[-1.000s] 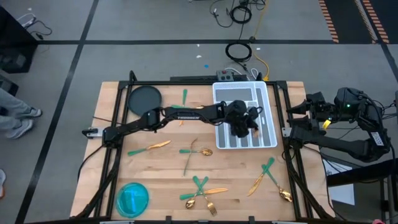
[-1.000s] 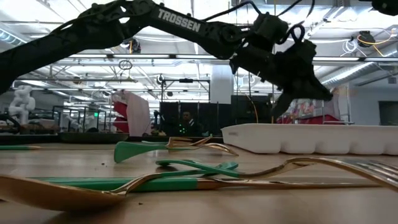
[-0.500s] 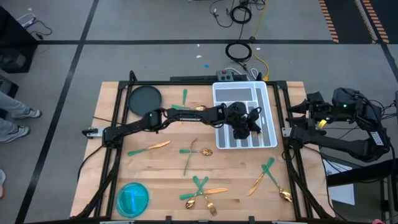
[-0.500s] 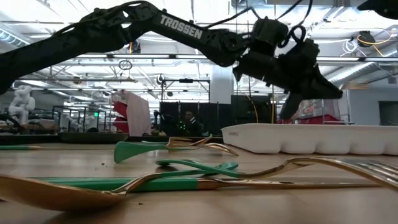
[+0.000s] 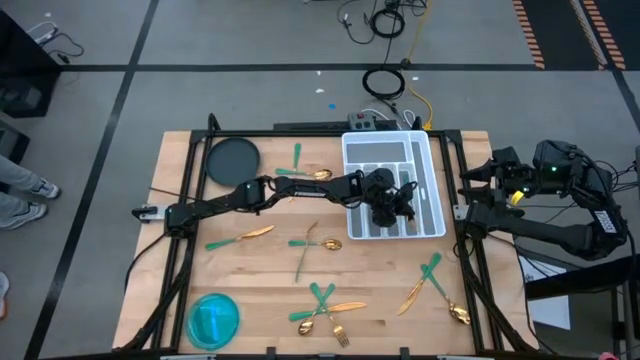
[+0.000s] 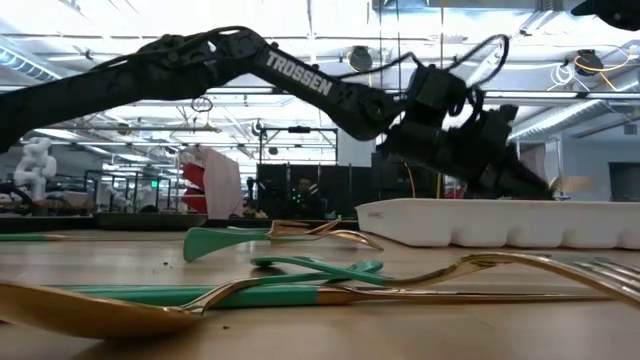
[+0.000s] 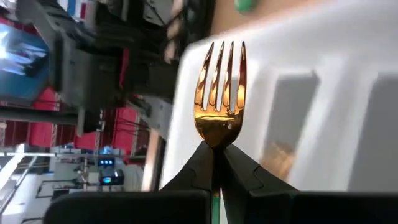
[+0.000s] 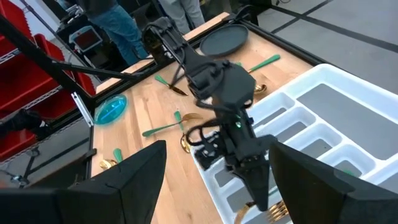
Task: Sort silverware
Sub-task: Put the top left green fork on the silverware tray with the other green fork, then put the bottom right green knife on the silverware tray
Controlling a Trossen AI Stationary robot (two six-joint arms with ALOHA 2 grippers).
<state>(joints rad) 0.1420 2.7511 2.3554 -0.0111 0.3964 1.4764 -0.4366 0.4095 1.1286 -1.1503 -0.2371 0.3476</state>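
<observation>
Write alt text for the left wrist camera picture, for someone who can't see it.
The left hand is shut on a gold fork, its tines pointing away from the camera, held over the white compartment tray. A blurred room with red shelving lies beyond the tray's edge.

A robotics lab or workshop is spreading out around the table (image 5: 270,265): a grey floor (image 5: 200,30) is showing taped lines, cables (image 5: 385,82) are lying loose on it, red shelving (image 8: 28,59) is standing nearby, bright strip lights (image 6: 300,15) are hanging under an open ceiling, and people (image 8: 118,22) are standing close by.
</observation>
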